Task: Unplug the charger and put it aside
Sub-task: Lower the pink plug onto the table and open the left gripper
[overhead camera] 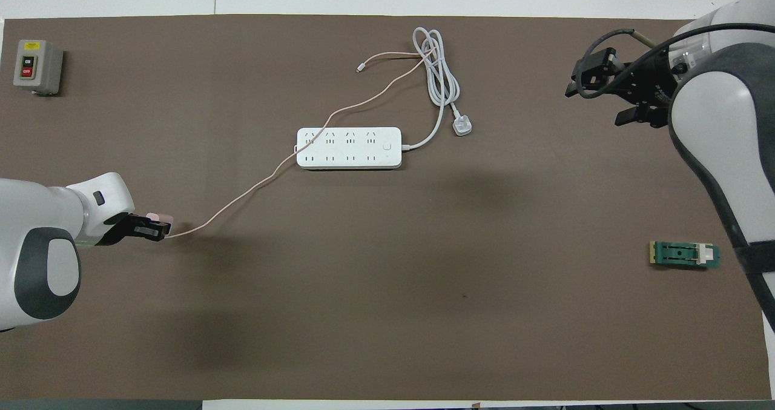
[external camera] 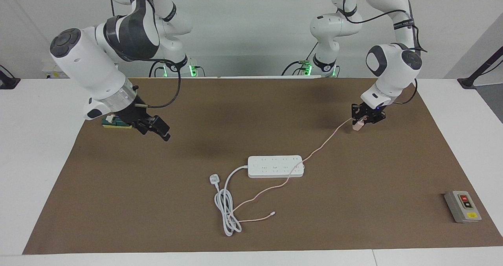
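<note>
The charger [external camera: 357, 126], a small pale pink cube, is out of the white power strip [external camera: 275, 166]. My left gripper [external camera: 360, 123] is shut on it, low over the mat toward the left arm's end. In the overhead view the charger [overhead camera: 161, 218] shows at the tips of the left gripper [overhead camera: 156, 229]. Its thin pink cable [external camera: 322, 146] runs from the cube across one end of the strip [overhead camera: 349, 148] to a loose tip [overhead camera: 361, 67] farther from the robots. My right gripper [external camera: 158, 131] is open and empty, raised over the mat at the right arm's end; it also shows in the overhead view [overhead camera: 596, 102].
The strip's thick white cord [external camera: 226, 209] lies coiled with its plug [external camera: 214, 178] beside the strip. A grey switch box [external camera: 462, 206] sits at the left arm's end, farther from the robots. A small green board [overhead camera: 684, 255] lies at the right arm's end.
</note>
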### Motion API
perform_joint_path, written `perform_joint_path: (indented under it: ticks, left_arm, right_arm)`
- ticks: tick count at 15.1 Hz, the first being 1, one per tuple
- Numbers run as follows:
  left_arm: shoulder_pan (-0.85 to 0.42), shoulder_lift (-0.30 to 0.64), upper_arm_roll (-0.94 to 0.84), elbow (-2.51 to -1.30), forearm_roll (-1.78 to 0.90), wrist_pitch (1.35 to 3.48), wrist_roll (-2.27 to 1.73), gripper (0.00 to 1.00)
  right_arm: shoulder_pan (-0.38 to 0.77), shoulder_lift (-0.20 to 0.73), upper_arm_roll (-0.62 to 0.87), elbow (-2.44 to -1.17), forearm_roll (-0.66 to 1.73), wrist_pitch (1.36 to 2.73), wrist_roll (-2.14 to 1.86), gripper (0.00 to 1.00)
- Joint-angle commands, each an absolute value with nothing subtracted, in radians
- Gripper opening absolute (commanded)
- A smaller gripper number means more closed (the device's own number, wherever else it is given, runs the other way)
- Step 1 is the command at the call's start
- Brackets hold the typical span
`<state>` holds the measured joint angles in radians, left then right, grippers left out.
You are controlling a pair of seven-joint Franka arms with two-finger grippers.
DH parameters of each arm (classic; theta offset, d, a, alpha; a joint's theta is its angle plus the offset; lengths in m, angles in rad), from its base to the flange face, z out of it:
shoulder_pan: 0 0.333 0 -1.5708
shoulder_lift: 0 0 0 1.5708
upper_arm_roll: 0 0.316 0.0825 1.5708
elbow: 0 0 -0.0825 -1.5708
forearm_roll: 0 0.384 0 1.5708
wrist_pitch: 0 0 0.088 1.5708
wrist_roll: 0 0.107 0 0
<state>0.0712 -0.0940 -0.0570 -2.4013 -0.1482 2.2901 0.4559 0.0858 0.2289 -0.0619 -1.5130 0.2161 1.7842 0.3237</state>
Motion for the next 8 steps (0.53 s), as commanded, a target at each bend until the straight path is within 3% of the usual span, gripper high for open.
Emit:
perform_joint_path:
  ticks: [1, 3, 4, 5, 7, 8]
  left_arm:
    - [0.069, -0.118, -0.049, -2.45, -0.163, 2.329, 0.437, 0.0]
    - [0.075, -0.118, -0.048, -2.454, -0.163, 2.33, 0.437, 0.0]
    - [0.077, -0.118, -0.046, -2.454, -0.163, 2.333, 0.434, 0.14]
    - [0.092, -0.118, -0.046, -2.456, -0.163, 2.339, 0.433, 0.34]
    - [0.107, -0.12, -0.046, -2.465, -0.163, 2.355, 0.436, 0.85]
    - [0.118, -0.118, -0.043, -2.465, -0.161, 2.355, 0.442, 1.0]
  right_arm:
    - [0.043, 0.18, -0.052, -1.534, 0.166, 1.75, 0.156, 1.0]
    - [0.016, 0.147, -0.052, -1.537, 0.144, 1.729, 0.054, 1.0]
    - [0.002, 0.132, -0.052, -1.536, 0.134, 1.704, 0.017, 1.0]
    - [-0.012, 0.112, -0.052, -1.537, 0.12, 1.686, -0.024, 1.0]
    - [-0.038, 0.075, -0.052, -1.536, 0.106, 1.632, -0.084, 1.0]
    - [-0.049, 0.057, -0.052, -1.537, 0.1, 1.612, -0.107, 1.0]
